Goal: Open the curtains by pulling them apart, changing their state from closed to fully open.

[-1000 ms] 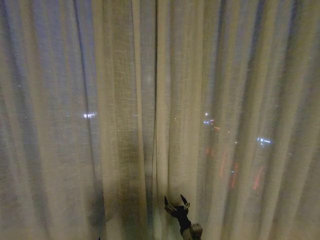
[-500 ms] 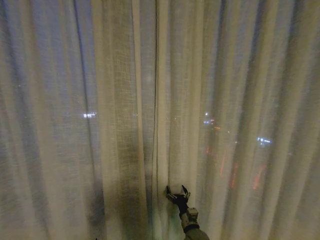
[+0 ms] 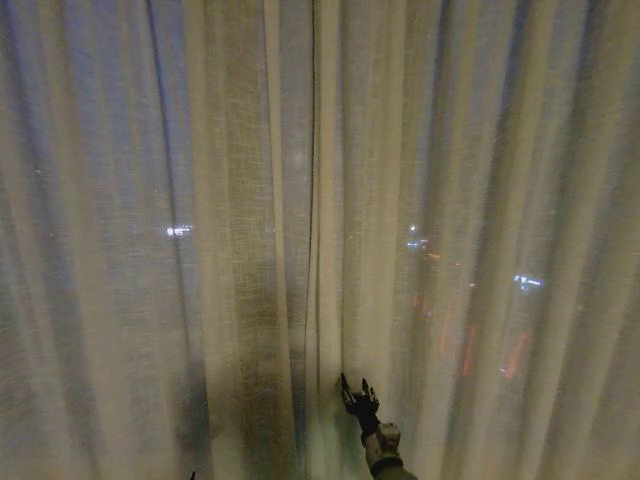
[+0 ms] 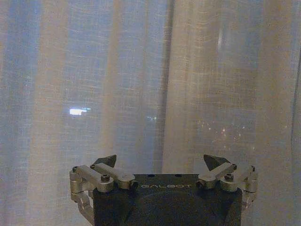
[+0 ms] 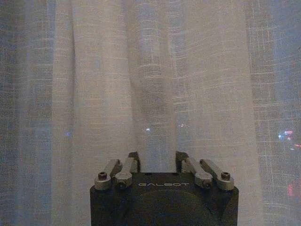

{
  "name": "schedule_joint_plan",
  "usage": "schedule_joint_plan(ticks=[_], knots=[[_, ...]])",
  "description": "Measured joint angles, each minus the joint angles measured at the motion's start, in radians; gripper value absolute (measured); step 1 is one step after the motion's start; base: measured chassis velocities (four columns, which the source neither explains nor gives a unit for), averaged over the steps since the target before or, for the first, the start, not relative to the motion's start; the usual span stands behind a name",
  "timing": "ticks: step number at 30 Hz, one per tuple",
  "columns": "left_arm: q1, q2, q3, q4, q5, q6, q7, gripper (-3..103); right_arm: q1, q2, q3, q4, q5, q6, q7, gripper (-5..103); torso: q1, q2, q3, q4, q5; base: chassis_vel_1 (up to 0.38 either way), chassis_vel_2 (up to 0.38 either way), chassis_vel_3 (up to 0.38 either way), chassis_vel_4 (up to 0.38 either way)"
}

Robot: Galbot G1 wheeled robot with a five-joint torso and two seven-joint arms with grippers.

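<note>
The right gripper (image 3: 358, 391) has a pleat of the curtains (image 5: 155, 84) between its narrowed fingers, just right of the dark seam where the loosely woven, sheer panels meet. The left gripper (image 4: 162, 162) hangs spread wide, clear of the cloth.

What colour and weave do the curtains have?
Cream-white, loosely woven and see-through; the curtains show this best in the right wrist view.

Sheer loosely woven cloth curtains (image 3: 250, 250), matt black right gripper (image 5: 157, 162) body
</note>
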State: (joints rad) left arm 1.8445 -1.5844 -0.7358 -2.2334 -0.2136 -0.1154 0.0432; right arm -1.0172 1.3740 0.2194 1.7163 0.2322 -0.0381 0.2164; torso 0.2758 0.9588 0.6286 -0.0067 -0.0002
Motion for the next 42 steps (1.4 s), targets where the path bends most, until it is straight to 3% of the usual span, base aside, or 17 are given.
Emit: schedule_joint_plan(ticks=[10,15,42], knots=[[0.009,0.019,-0.007,-0.012,-0.014,0.0,-0.001,100,-0.012,0.0,0.008,0.019,-0.003,-0.012,-0.012,1,0.0,0.0,0.0,0.0,0.0,0.0,0.0,0.0,0.0],[0.01,0.025,-0.011,-0.015,-0.022,0.001,-0.001,100,-0.045,0.0,0.021,0.051,0.007,-0.046,-0.053,0,0.0,0.0,0.0,0.0,0.0,0.0,0.0,0.0,0.0],[0.027,0.029,0.007,-0.033,-0.018,-0.008,0.003,100,-0.115,0.0,0.075,0.116,0.091,-0.017,-0.098,0,0.0,0.0,0.0,0.0,0.0,0.0,0.0,0.0,0.0]])
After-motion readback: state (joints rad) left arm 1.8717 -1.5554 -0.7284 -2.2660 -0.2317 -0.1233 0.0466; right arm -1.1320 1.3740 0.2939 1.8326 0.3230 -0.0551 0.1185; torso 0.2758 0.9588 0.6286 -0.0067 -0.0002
